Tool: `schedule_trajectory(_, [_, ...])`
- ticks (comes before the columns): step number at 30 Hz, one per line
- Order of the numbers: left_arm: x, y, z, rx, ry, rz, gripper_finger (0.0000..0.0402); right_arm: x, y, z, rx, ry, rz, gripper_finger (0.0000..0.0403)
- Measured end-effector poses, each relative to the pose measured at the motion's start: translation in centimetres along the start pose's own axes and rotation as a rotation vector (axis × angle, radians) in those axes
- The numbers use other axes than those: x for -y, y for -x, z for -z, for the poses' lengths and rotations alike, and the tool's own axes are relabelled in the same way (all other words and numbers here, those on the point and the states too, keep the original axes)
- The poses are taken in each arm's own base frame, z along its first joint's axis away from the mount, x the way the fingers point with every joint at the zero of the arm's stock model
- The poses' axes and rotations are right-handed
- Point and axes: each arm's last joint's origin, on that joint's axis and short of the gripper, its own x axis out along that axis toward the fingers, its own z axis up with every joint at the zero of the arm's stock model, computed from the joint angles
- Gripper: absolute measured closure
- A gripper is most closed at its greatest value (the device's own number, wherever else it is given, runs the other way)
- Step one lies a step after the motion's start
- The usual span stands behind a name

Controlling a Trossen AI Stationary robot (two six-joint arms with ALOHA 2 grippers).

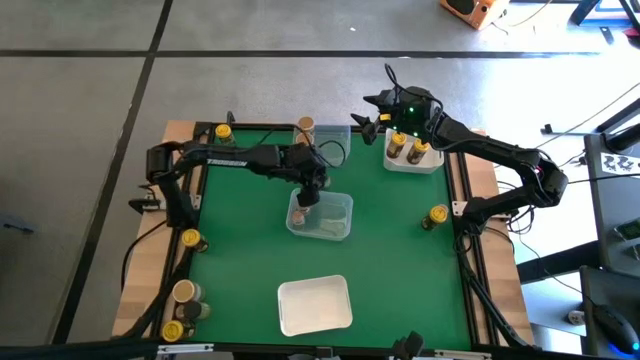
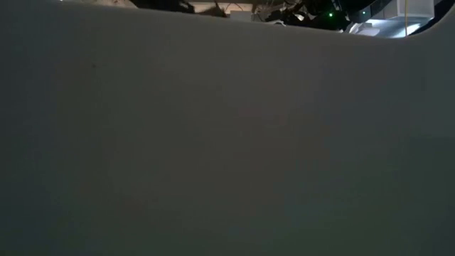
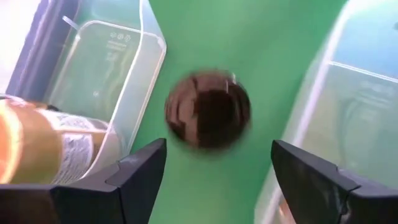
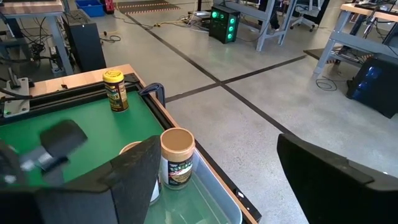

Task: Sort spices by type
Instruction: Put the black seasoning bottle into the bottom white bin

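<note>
My left gripper hangs open over the clear tray at mid table. Straight below it, between the fingers and apart from them, is a blurred brown-topped spice jar. Another jar stands upright in a clear compartment beside it. My right gripper is open at the far edge, beside the white tray that holds two upright jars. A tan-topped jar stands in a clear tray in front of it.
Loose jars stand around the green mat: yellow-topped ones, a tan-topped one, and a group at the near left corner. A white tray lies near the front edge. A grey surface blocks the low view.
</note>
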Motion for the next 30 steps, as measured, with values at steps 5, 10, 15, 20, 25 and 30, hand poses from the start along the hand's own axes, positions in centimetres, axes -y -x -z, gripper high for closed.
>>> schedule_trajectory(5, [-0.1,2.9,0.8,0.054,-0.024,0.003,0.0123,0.0,0.0,0.0,0.000,0.000,0.000,0.0084])
schedule_trajectory(10, [-0.4,3.3,4.6,0.147,-0.021,-0.011,0.0130,0.0,0.0,0.0,0.000,0.001,-0.001,0.0084])
schedule_trajectory(15, [-0.5,3.2,8.5,0.423,0.028,-0.042,0.0136,0.0,0.0,0.0,-0.002,-0.012,-0.001,0.0084])
schedule_trajectory(20, [-0.9,5.1,9.9,0.731,0.007,-0.116,0.0137,0.0,0.0,-0.4,0.042,-0.039,0.001,0.0084])
schedule_trajectory(25, [-1.5,7.4,9.9,0.866,-0.009,-0.177,0.0137,-0.9,0.0,-0.3,0.034,-0.067,-0.157,0.0084])
schedule_trajectory(30, [-1.4,8.3,10.5,0.834,-0.030,-0.168,0.0137,-4.3,-1.4,1.2,-0.058,-0.016,-0.330,0.0084])
